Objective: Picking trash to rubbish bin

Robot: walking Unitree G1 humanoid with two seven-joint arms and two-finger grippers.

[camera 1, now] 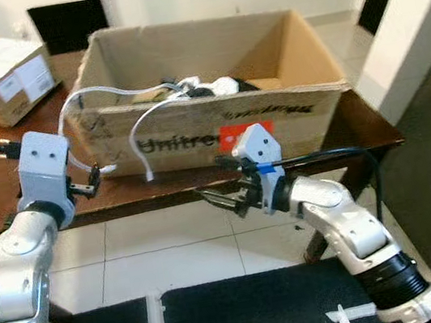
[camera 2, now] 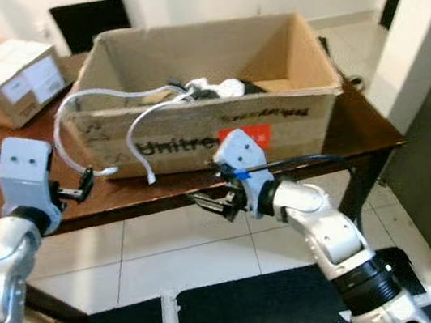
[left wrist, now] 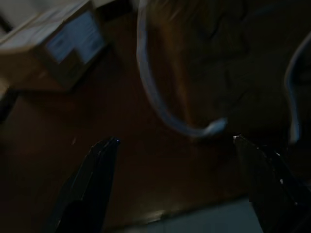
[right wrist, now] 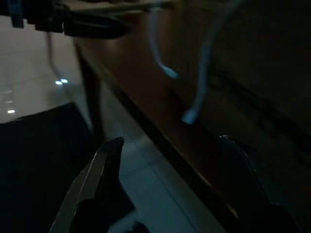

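On the wooden table (camera 1: 7, 190) the open cardboard box (camera 1: 202, 73) spills white cables (camera 1: 98, 94) over its front. Left gripper (camera 1: 92, 183) and right gripper (camera 1: 225, 197) both hang spread apart, probably lining up to grab one.

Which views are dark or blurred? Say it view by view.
Left and right eye views: evenly lit, a little soft, cardboard box readable. Left wrist view: very dark and blurred, white cable smeared, left gripper open. Right wrist view: dim, table edge blurred, right gripper open.
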